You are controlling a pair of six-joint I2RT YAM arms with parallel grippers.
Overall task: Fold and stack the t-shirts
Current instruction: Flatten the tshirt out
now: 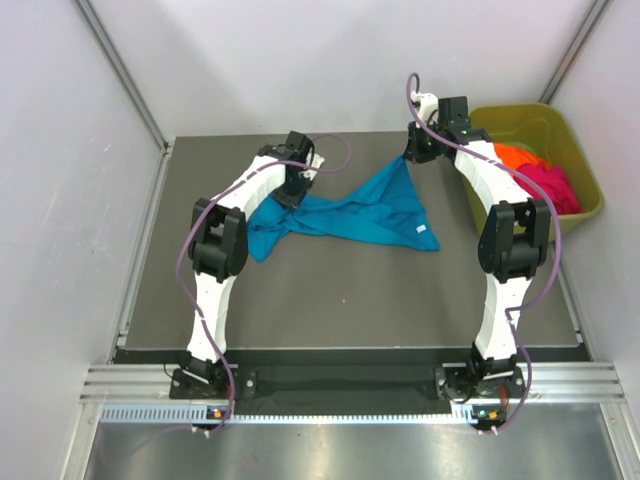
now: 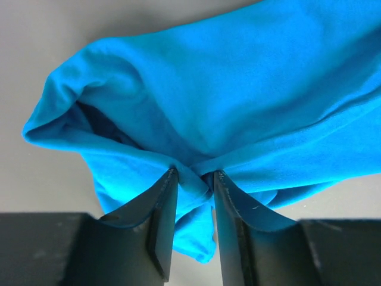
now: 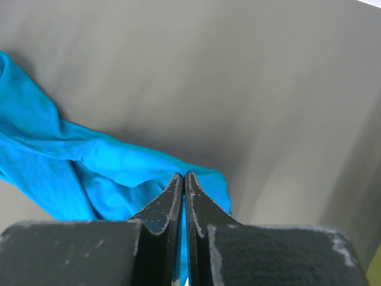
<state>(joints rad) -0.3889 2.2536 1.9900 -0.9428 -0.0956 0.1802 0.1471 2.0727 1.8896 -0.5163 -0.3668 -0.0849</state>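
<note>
Where teal t-shirt (image 1: 372, 213) lies: grey table (image 1: 350, 300), white walls (image 1: 330, 60).

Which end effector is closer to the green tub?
Right. The right end effector pinches the teal shirt just left of the tub; the left end effector grips the shirt farther left.

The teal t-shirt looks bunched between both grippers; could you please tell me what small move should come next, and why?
Probably draw the two arms apart to stretch the teal t-shirt flat. The left gripper is shut on a bunched fold, the right gripper on a thin edge, and the cloth lies twisted on the table between them.
</note>
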